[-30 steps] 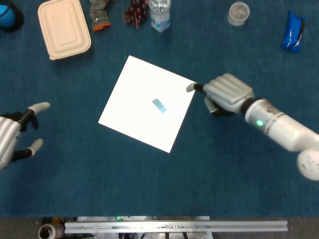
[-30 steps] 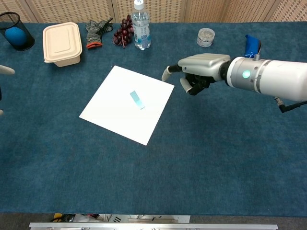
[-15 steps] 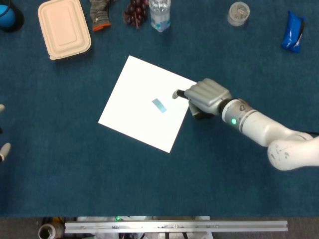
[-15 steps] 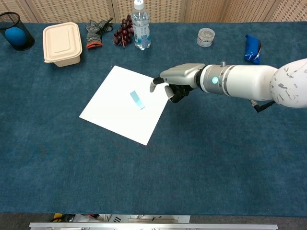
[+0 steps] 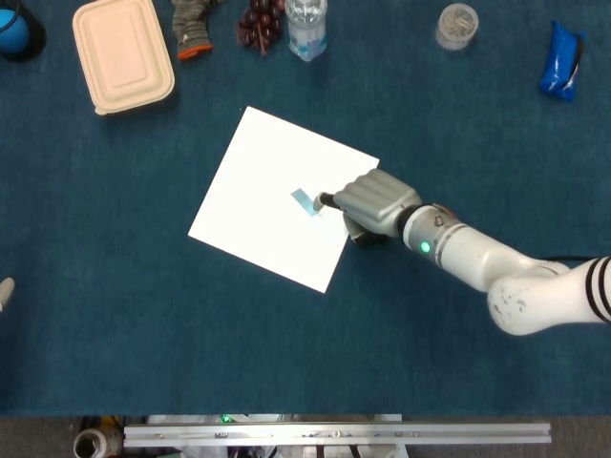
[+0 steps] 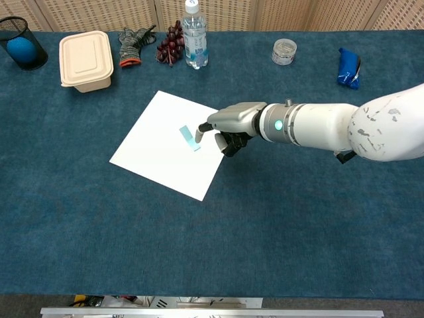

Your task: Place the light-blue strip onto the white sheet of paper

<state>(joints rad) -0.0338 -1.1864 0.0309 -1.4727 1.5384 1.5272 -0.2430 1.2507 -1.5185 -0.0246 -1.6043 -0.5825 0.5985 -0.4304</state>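
The light-blue strip [image 5: 304, 201] [image 6: 189, 138] lies flat near the middle of the white sheet of paper [image 5: 250, 181] [image 6: 156, 146], which sits tilted on the blue table. My right hand [image 5: 374, 202] [image 6: 233, 122] reaches over the sheet's right part. One finger is stretched out and its tip [image 5: 323, 201] [image 6: 199, 136] is at the strip's right end; the other fingers are curled in and hold nothing. Of my left hand, only a fingertip [image 5: 5, 290] shows at the far left edge of the head view.
Along the back edge stand a beige lidded box [image 5: 122, 52] [image 6: 85, 59], a glove [image 6: 131, 43], dark grapes [image 6: 171, 45], a water bottle [image 5: 305, 24] [image 6: 193, 36], a clear jar [image 6: 284, 51] and a blue packet [image 5: 560, 59] [image 6: 347, 66]. A black cup with a blue ball [image 6: 21, 46] is back left.
My right hand has moved left from the sheet's right corner onto the sheet, up to the strip. My left hand has drawn back out of the left edge.
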